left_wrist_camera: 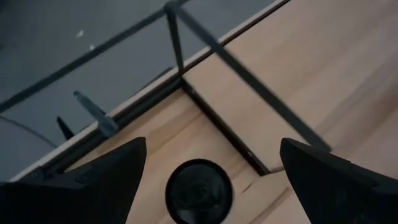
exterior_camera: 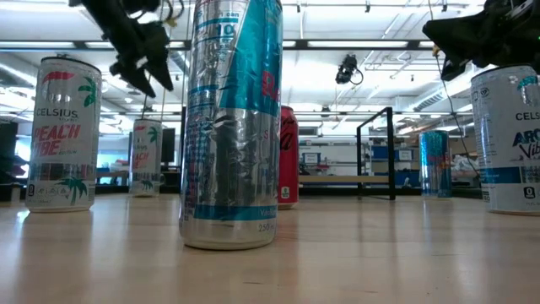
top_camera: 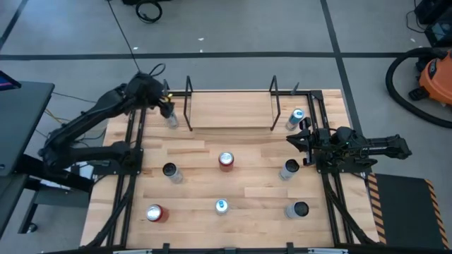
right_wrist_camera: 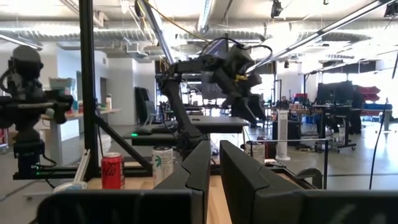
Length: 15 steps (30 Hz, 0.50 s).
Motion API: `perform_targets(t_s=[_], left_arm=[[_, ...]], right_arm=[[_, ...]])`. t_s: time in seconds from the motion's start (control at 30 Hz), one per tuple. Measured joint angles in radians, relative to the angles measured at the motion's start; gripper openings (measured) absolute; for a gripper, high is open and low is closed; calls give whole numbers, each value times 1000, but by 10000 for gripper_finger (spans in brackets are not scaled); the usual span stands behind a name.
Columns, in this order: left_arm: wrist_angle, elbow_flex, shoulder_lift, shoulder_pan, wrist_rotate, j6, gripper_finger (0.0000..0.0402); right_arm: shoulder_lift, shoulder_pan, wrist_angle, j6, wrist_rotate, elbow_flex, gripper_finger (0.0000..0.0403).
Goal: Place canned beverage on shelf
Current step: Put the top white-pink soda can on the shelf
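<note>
A can (top_camera: 171, 118) stands upright on the table just left of the shelf's left end frame (top_camera: 188, 104); its dark top (left_wrist_camera: 199, 193) shows in the left wrist view. My left gripper (top_camera: 166, 104) is open above this can, pointing down, with one finger (left_wrist_camera: 106, 177) on each side of the top and clear of it. In the low view my left gripper (exterior_camera: 145, 74) hangs well above the table. The shelf (top_camera: 232, 109), a light board between two black rod frames, stands at the far middle with nothing on it. My right gripper (top_camera: 295, 139) is shut and empty at the right.
Several other cans stand on the table: a blue-topped one (top_camera: 296, 118) right of the shelf, a red one (top_camera: 226, 161) at the centre, others toward the near edge (top_camera: 170, 171) (top_camera: 289, 169) (top_camera: 222, 206) (top_camera: 155, 213) (top_camera: 298, 209). Black frame rails (top_camera: 131, 162) run along both sides of the table.
</note>
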Motion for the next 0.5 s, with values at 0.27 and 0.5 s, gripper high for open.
perform_targets(t_s=[0.27, 0.5], left_arm=[[-42, 0, 34, 31, 2, 0, 375], [-59, 0, 80, 31, 26, -14, 375]], right_arm=[[0, 0, -19, 1, 0, 0, 45], [0, 0, -21, -1, 0, 0, 45]])
